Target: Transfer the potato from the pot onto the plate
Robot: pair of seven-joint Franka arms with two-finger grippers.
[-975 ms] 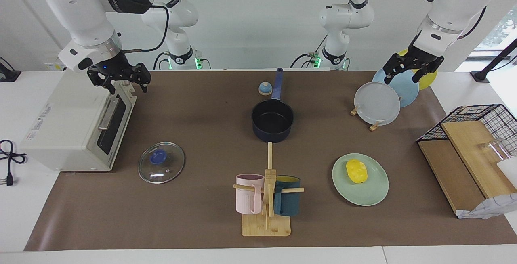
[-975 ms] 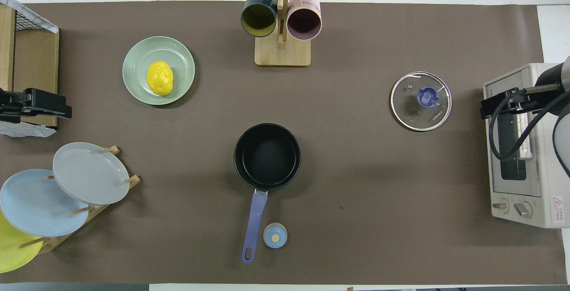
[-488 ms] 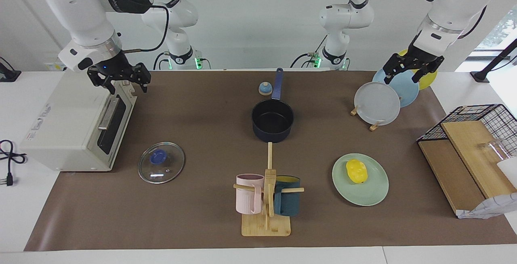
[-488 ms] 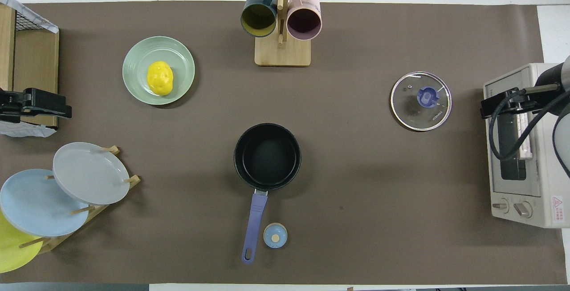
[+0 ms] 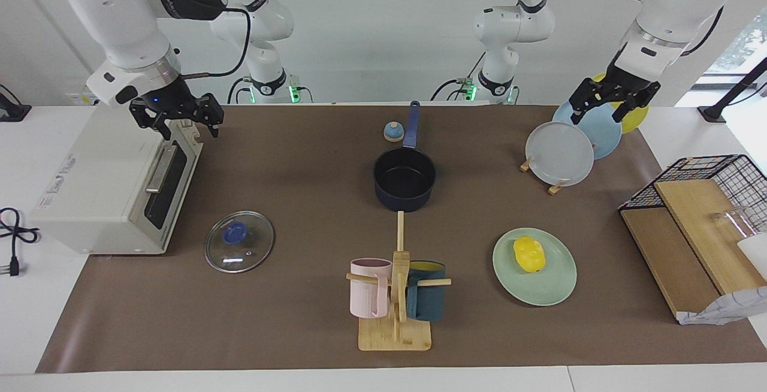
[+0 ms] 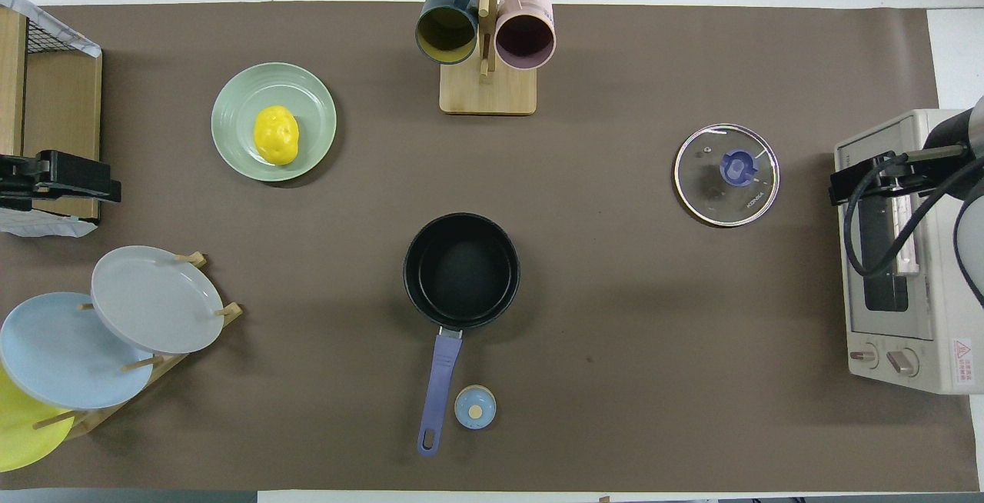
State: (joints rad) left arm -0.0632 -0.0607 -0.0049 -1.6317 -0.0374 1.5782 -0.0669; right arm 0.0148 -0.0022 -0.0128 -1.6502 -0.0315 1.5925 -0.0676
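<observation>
The yellow potato [image 5: 529,254] lies on the mint-green plate [image 5: 557,287], toward the left arm's end of the table; both also show in the overhead view, potato [image 6: 276,134] on plate [image 6: 231,114]. The navy pot [image 5: 404,179] stands mid-table with its black inside empty [image 6: 461,270] and its blue handle pointing toward the robots. My left gripper [image 5: 595,116] is open and empty, up in the air over the plate rack. My right gripper [image 5: 189,130] is open and empty over the toaster oven's top edge.
A wooden rack [image 5: 554,187] holds grey-white, light blue and yellow plates. A mug tree [image 5: 396,296] carries a pink and a teal mug. A glass lid [image 5: 239,241], a toaster oven [image 5: 108,188], a small blue bell [image 5: 392,132] and a wire basket with boards [image 5: 701,212] stand around.
The left gripper has stayed in place over the plate rack. Nothing has moved.
</observation>
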